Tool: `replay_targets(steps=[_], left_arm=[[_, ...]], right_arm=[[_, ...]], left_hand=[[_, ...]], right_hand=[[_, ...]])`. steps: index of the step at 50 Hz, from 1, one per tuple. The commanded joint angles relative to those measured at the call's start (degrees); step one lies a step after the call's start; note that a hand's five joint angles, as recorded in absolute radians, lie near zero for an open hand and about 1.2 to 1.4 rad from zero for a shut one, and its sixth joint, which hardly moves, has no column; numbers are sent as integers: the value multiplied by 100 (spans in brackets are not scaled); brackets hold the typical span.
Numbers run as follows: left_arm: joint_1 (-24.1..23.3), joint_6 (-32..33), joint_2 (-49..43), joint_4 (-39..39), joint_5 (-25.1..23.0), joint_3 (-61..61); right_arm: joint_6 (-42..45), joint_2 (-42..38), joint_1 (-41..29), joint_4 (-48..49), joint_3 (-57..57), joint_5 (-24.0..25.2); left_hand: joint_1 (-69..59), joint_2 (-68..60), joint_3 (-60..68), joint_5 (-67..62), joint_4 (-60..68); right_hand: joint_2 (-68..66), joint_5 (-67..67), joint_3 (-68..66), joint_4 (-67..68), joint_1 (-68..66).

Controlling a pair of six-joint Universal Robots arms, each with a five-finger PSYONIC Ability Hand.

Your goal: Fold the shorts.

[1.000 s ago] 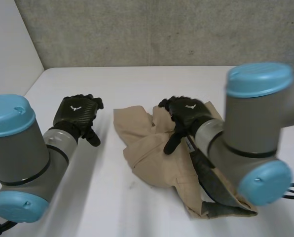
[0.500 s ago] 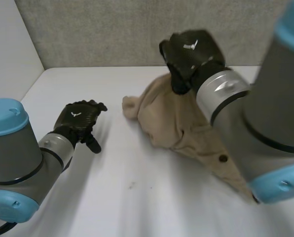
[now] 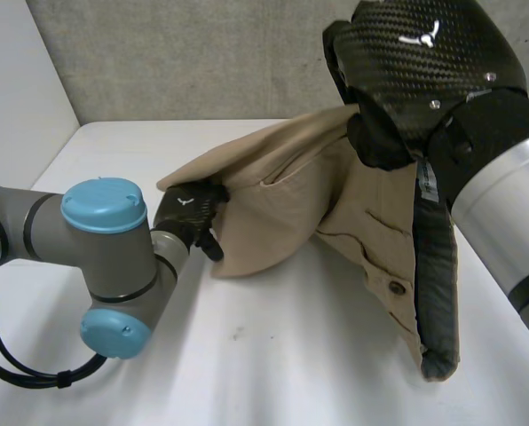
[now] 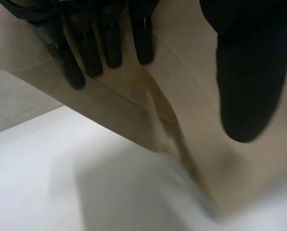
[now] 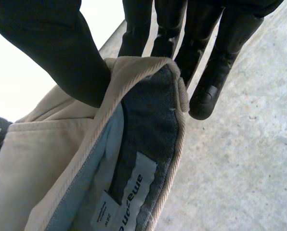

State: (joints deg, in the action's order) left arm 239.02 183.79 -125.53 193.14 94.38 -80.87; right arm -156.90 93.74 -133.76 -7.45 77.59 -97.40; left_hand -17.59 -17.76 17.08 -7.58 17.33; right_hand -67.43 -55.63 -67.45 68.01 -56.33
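- Well, the step in hand looks like opening out the khaki shorts (image 3: 282,209) before any fold, since they hang in a bunch rather than lying flat.
- The right hand (image 3: 415,71) is clamped on the waistband (image 5: 155,115) — thumb on the outer face, fingers behind the dark lining — and holds it high over the far right part of the tabletop (image 3: 273,373).
- The left hand (image 3: 186,211) sits at the garment's low left edge, near the middle of the tabletop. In its wrist view the fingers (image 4: 85,48) are straight in front of the cloth and the thumb stands well apart, so it grips nothing.
- To do this well, I judge the left hand should first close on that leg edge. Then both hands can draw apart until the cloth is taut and lower it together, front face smooth.
- The right hand's pinch takes in little of the waistband, and a sharp tug might pull it free, so a slow, even pull seems wiser.
- The shorts are tan woven cloth, creased, with a dark inner waistband, pale blue lining, a white label (image 5: 134,197) and a dark button (image 3: 396,287).
- Their lower folds hang just above the tabletop — the rest slants up to the right hand.
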Motion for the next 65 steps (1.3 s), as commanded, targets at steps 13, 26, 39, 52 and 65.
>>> replay_targets(steps=[13, 26, 39, 52, 65], left_arm=[[241, -343, 2435, -1059, -86, -2309], [690, -423, 2527, -762, -499, -2522], [400, -414, 820, -506, -420, -1019], [295, -405, -76, -435, -51, 326], [-127, -343, -1008, 4, -86, 1319]], right_arm=[[-34, -294, 87, -37, 371, 54], [-78, -479, 7, -37, 371, 54], [-78, -488, 16, -46, 476, 46], [-69, -514, 87, -37, 687, 63], [-69, -822, 78, 182, 643, 90]], left_hand=[[-1533, -1517, 1585, -1535, 1560], [-1114, -1098, 1166, -1116, 1141], [-827, -810, 878, -828, 853], [-927, -911, 979, -929, 954], [-1112, -1096, 1164, -1114, 1139]], right_hand=[[-1257, -1437, -1255, 1199, -2367], [-1257, -1437, -1255, 1199, -2367], [-1257, -1437, -1255, 1199, -2367], [-1257, -1437, -1255, 1199, -2367], [-1257, -1437, -1255, 1199, -2367]])
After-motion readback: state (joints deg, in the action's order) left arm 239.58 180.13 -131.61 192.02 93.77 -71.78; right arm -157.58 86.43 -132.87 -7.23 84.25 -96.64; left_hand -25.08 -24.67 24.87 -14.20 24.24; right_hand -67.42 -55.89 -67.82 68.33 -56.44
